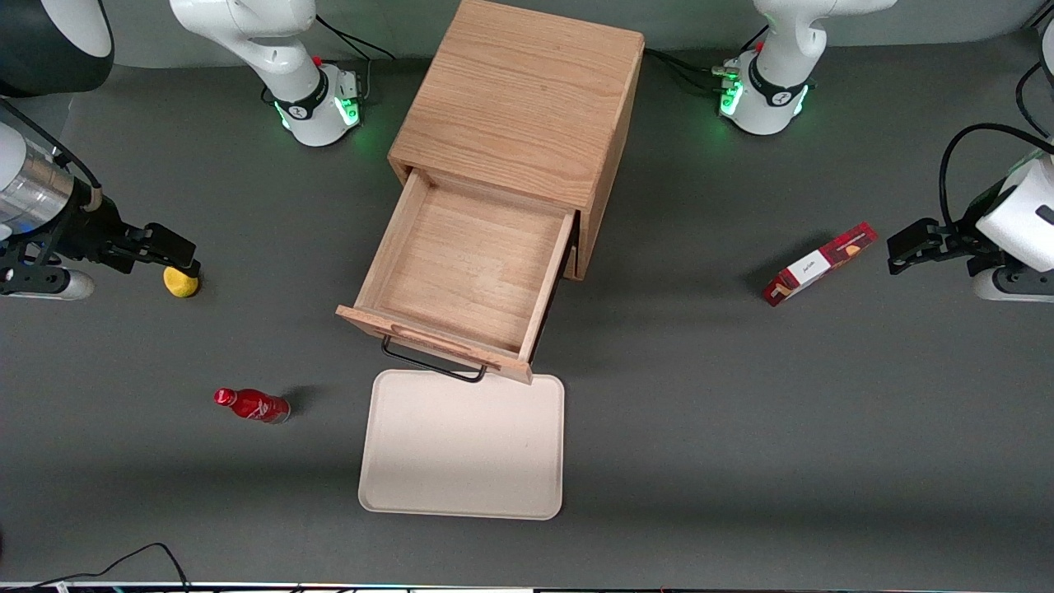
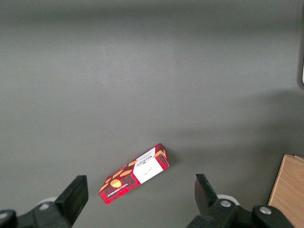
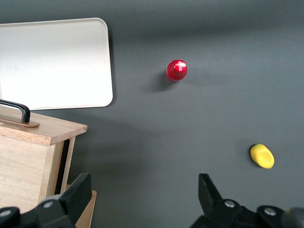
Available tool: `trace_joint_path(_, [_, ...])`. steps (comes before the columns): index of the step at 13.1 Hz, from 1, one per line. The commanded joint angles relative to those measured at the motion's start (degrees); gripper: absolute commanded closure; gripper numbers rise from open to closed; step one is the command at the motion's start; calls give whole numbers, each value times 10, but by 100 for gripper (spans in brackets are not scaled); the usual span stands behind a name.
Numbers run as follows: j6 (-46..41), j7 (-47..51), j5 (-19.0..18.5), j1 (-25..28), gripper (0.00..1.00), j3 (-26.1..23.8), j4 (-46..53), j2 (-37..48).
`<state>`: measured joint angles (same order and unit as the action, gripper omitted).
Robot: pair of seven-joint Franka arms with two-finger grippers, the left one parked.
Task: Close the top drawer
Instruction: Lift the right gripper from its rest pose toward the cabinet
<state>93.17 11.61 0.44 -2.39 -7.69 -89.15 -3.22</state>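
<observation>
- Surface: dark grey, carries everything here.
- Cabinet: light oak box at mid-table, turned slightly so its front does not face the front camera squarely.
- Top drawer: pulled well out of the cabinet, nothing inside, bare wood floor showing. Black wire handle hangs off its front, under a raised wooden strip. The handle end also shows from the right wrist camera.
- Tray: cream, rounded corners, flat on the surface in front of the drawer, nearer the front camera. The drawer front overhangs the tray's edge as seen from above; cannot tell if they touch.
- End effector: out at the working arm's end of the table, well apart from the drawer, above the surface, fingers spread wide, gripping nothing.
- Box: red tartan carton, lying flat toward the parked arm's end.
- Bottle: small, red, near the tray on the working arm's side.
- Yellow lump: small rounded thing on the surface far below the end effector's tips; can't tell what it is.
</observation>
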Motion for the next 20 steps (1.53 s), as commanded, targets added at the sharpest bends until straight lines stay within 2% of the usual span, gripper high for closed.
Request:
trace_joint_path(1, [-9,15,-6,1,0,-2,9,-5])
trace_joint_path(6, [-8,7,-3,9,0,-2,27,-20])
trace_joint_path(11, [-25,-3,18,15,0,-41,145,-110])
trace_joint_path(16, [-25,-161,55,16,0,-44,227,-188])
trace_joint_path(18, [-25,-240,56,31,0,-44,273,-234])
trace_joint_path(20, [-16,-267,56,39,0,-55,300,-269])
